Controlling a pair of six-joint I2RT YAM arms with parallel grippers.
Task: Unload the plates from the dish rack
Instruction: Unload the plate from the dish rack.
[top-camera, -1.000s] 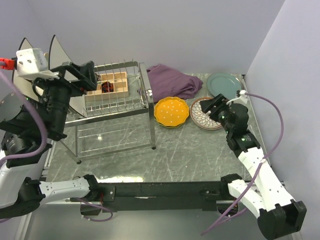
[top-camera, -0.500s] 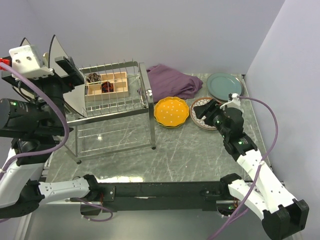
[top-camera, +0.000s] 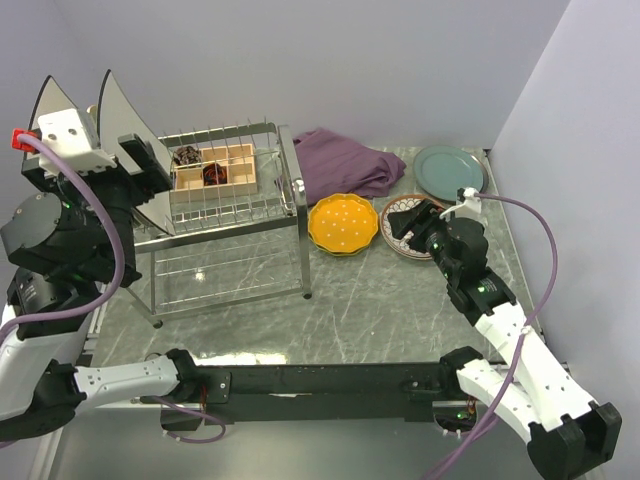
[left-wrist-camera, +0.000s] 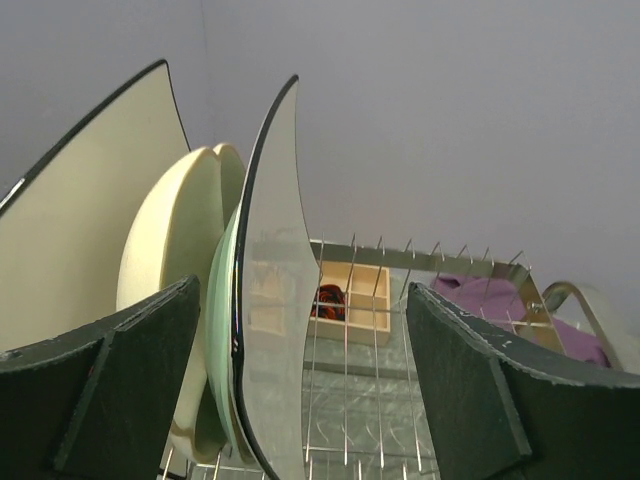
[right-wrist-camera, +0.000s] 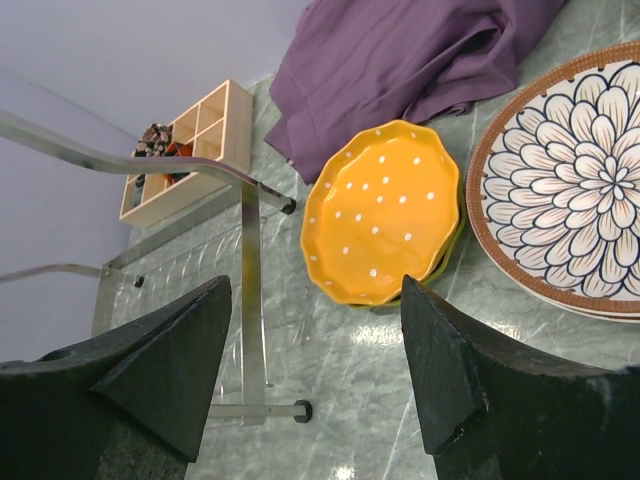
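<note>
Currently: the green marble worktop (top-camera: 380, 300) carries everything. The two-tier wire dish rack (top-camera: 299, 240) stands at its left side.

The left arm (top-camera: 60, 230) is high, by the rack's left end. The left jaws are spread wide and empty, facing the edges of the racked plates. The right arm (top-camera: 505, 325) reaches over the worktop's right side. The right jaws are open and empty, above the brown-patterned plate (right-wrist-camera: 580, 190).

Upper tier, left end: near square plate (left-wrist-camera: 275, 300) and far square plate (left-wrist-camera: 80, 240), both white with dark rims, on edge. Between them stand a round cream plate (left-wrist-camera: 170, 260) and a pale green plate (left-wrist-camera: 222, 330), also upright.

The purple cloth (top-camera: 345, 165) is bunched at the back, right of the rack. The teal-green plate (top-camera: 450, 168) lies flat in the far right corner. The orange dotted plate (right-wrist-camera: 385, 210), scalloped, lies just beside the patterned one. It is stacked on a lime-yellow plate (right-wrist-camera: 447, 258), of which only the rim shows.

A small wooden compartment box (top-camera: 215, 172) sits on the worktop behind the rack.
</note>
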